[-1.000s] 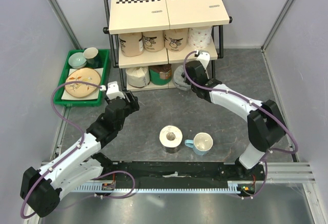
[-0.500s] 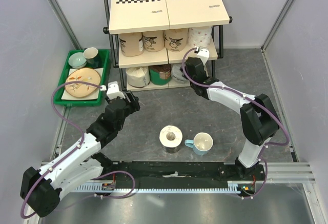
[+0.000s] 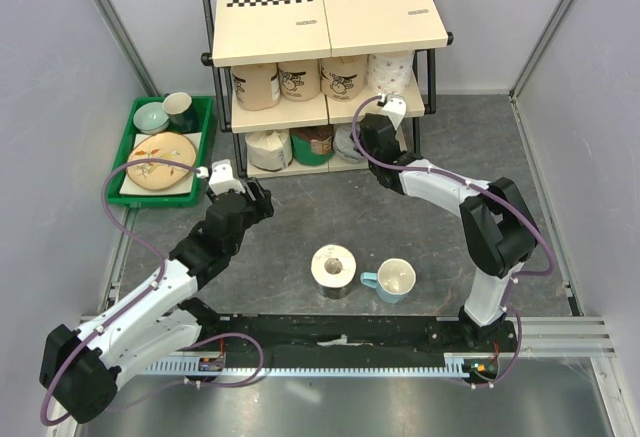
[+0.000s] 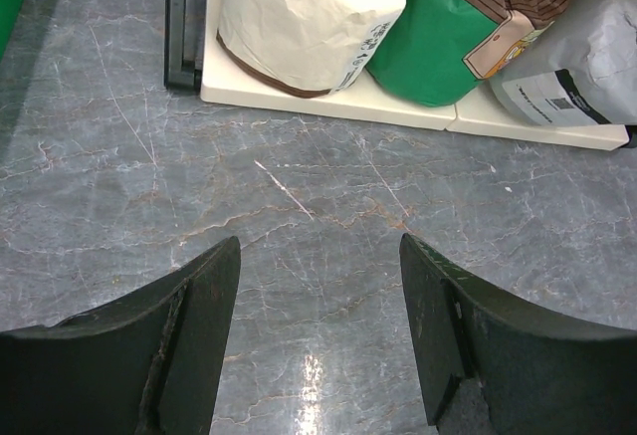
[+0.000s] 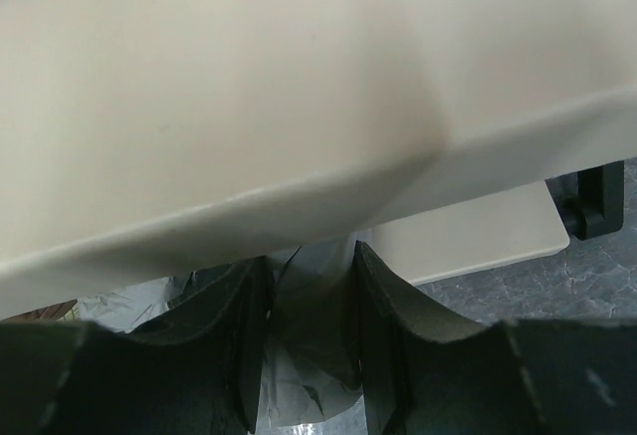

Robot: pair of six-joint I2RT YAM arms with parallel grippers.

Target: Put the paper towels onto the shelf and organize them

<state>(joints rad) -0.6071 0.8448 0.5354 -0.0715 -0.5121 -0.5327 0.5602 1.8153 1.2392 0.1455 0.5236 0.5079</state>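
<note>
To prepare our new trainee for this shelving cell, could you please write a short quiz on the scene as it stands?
1. True or false: the left gripper holds a roll.
2. What stands right beside the loose roll on the table? A) a mug B) a bowl C) a plate
3. Which tier of the shelf is the right gripper reaching into, and what is it pinching?
Key: 1. False; its jaws are open and empty. 2. A, the mug. 3. The bottom tier; the grey-wrapped roll.
</note>
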